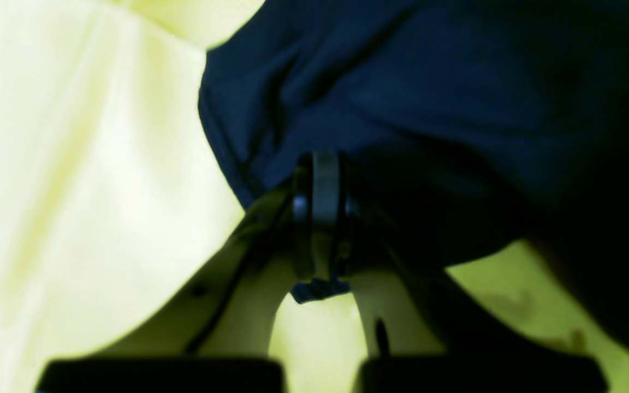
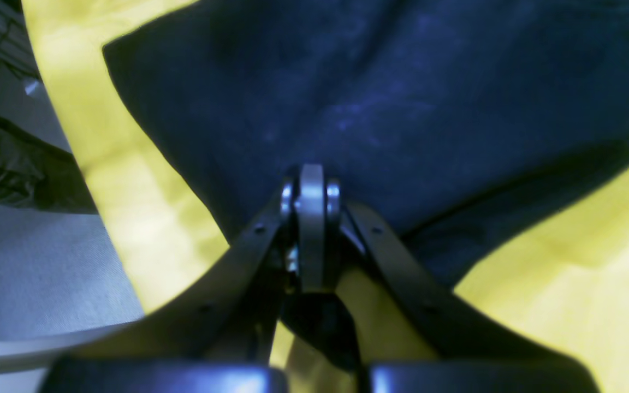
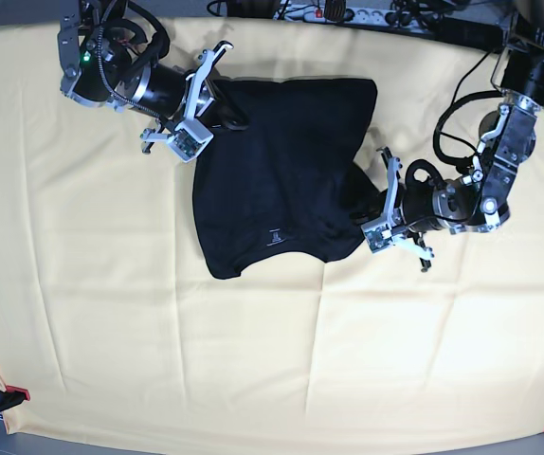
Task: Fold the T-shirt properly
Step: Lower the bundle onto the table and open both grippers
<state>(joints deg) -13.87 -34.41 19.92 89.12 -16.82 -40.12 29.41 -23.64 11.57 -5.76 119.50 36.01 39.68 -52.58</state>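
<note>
The dark navy T-shirt (image 3: 281, 180) lies bunched and partly folded on the table, with its neckline and small tag (image 3: 275, 237) toward the front. My right gripper (image 3: 208, 104) is at the shirt's far left corner. In the right wrist view the gripper (image 2: 310, 191) is shut on the shirt's edge (image 2: 380, 109). My left gripper (image 3: 374, 204) is at the shirt's right side. In the left wrist view the gripper (image 1: 317, 185) is shut on a fold of the shirt (image 1: 402, 82), and the cloth hangs over it.
The pale yellow table cloth (image 3: 158, 332) covers the whole table. A power strip and cables (image 3: 348, 11) lie along the far edge. Red clamps (image 3: 14, 392) hold the front corners. The table's left edge and the grey floor (image 2: 30, 273) show in the right wrist view.
</note>
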